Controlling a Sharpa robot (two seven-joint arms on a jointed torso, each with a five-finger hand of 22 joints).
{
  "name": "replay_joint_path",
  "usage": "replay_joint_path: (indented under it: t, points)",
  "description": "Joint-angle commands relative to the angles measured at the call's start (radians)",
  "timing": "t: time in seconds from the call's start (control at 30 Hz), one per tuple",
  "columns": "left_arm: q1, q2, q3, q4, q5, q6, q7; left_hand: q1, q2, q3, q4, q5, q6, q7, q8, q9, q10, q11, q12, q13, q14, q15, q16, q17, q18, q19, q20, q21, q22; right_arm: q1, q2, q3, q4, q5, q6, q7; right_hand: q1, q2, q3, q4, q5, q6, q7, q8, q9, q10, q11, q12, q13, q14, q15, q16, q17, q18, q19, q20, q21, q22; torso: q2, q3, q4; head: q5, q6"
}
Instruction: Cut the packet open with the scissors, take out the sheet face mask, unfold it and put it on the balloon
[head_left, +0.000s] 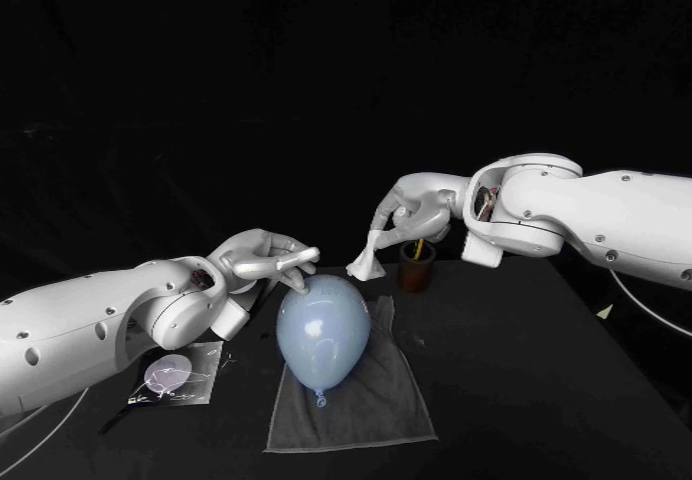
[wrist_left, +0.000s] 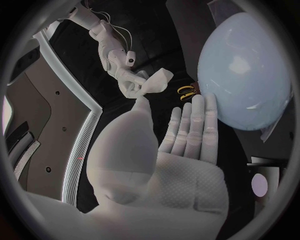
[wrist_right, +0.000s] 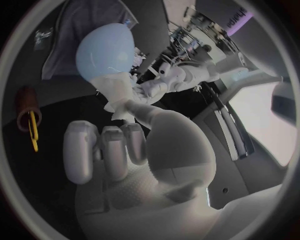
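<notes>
Black table (head_left: 505, 400); grey cloth (head_left: 353, 405) lies under pale blue balloon (head_left: 325, 330). Left hand (head_left: 264, 260) empty, fingers straight, beside balloon's top end. Right hand (head_left: 414, 213) pinches folded white sheet mask (head_left: 366, 262), hanging near brown cup (head_left: 417, 272).

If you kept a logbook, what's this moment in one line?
right hand pinches folded mask | left hand empty, by balloon | balloon on grey cloth

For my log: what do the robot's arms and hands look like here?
The left arm and right arm are glossy white rounded shells dotted with small dark screws; a thin pale cable trails under the right one. The left hand and right hand are pale grey, with rounded fingers and a finely textured palm pad.
</notes>
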Motion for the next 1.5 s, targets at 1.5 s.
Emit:
replay_joint_path:
  t: [1.5]
  points:
    - [0.053, 0.295, 0.018, -0.303, -0.085, 0.085, 0.17, 0.19, -0.174, -0.094, 0.008, 0.003, -0.358, -0.098, -0.226, -0.162, -0.364, -0.068, -0.233, -0.16, -0.573, 0.166, -0.434, -0.288, -0.109, -0.448, 0.07, -0.382, -0.216, 0.028, 0.035, 0.005, 0.134, -0.737, -0.285, -0.074, -0.008, -0.027, 0.006, 0.001, 0.003, 0.03, -0.018, 0.036, 0.107, 0.032, -0.009, 0.012, 0.133, 0.106, -0.009, 0.005, 0.263, -0.014, 0.071, -0.004, 0.02, 0.194, 0.001, 0.0012, -0.0018, 0.021, 0.035]
